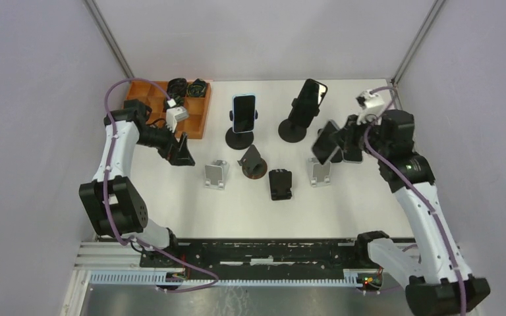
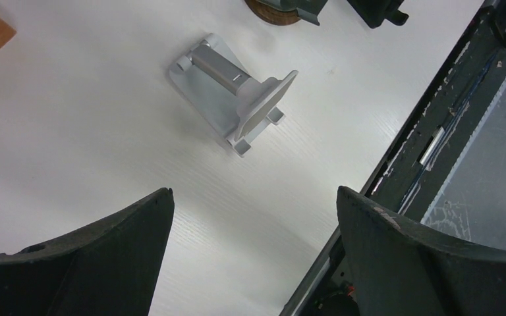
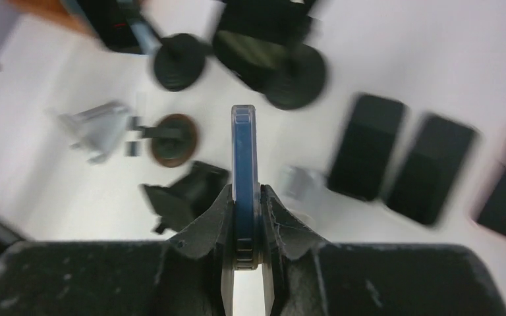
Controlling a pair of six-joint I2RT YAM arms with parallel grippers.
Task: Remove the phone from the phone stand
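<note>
right tool pinches phone — edge-on

A dark, blue-edged phone hangs tilted, pinched edge-on in the right gripper, just above the small silver phone stand, which stands upright.

Blue-edged phone between black fingers. Silver-grey stand on a white table with faint wood grain. Orange-brown tray, purple cables along white arms.
</note>
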